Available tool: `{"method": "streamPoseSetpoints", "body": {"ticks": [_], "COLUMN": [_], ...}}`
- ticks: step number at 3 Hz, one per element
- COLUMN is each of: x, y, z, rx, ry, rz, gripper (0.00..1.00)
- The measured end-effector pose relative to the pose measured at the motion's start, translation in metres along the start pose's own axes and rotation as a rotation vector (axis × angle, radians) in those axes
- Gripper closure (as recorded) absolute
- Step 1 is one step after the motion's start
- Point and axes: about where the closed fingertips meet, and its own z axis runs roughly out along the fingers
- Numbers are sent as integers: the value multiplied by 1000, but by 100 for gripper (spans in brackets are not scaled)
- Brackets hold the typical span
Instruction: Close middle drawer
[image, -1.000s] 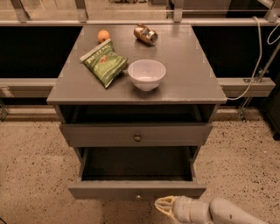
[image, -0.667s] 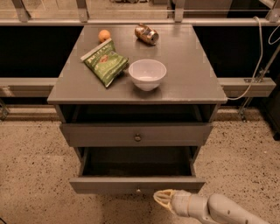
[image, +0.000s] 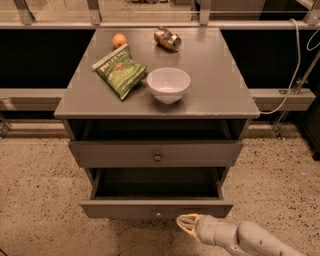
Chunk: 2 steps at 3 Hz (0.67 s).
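Observation:
The middle drawer (image: 125, 208) is the pulled-out grey one low on the cabinet, with a low flat front, a small round knob (image: 158, 215) and a deep, dark, boxy inside. My gripper (image: 183, 223) comes in from the lower right. Its pale fingertips are together and sit just below and right of the knob, at or touching the lower edge of the drawer front. It holds nothing. The drawer above (image: 115, 154), with the taller front and darker knob, is pushed in. The lowest drawer is hidden.
On the cabinet top (image: 220, 85) are a white bowl (image: 168, 84), a green chip bag (image: 120, 72), an orange (image: 119, 40) and a can lying on its side (image: 167, 38). Speckled floor (image: 40, 200) surrounds the cabinet. A white cable (image: 295, 65) hangs at the right.
My gripper has moved towards the drawer front. The middle drawer's front has slid back a little into the cabinet.

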Motion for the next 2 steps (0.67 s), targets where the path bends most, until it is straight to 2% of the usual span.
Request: {"method": "streamPoseSetpoints", "body": {"ticks": [1,2], "x": [3,1], "y": [-30,-53], "z": [14,21], "rx": [87,151], "ry": [-50,-86], "rz": [-2,-9], "gripper": [100,100]}}
